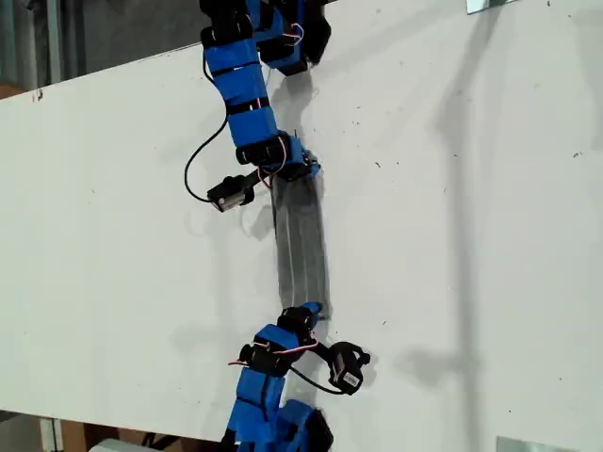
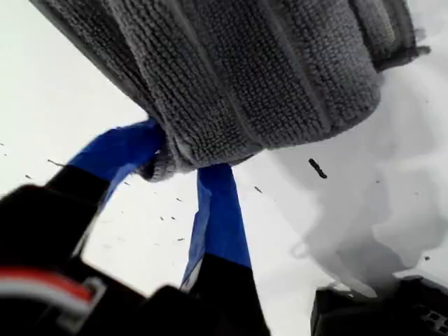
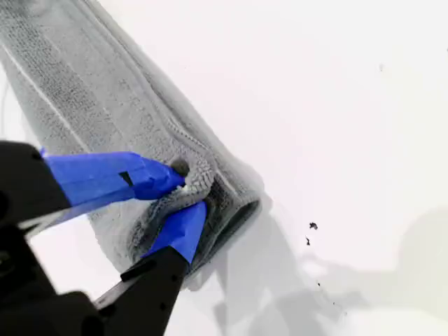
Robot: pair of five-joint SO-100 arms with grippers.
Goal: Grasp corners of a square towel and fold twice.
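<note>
Holding the towel taut between both arms — a narrow grey band lifted over the middle of the white table.
My first gripper and my second gripper each pinch one bunched end. Judging from here, I should keep both ends level and lower evenly so layers stay aligned. Count: one towel, two grippers, two ends held.
</note>
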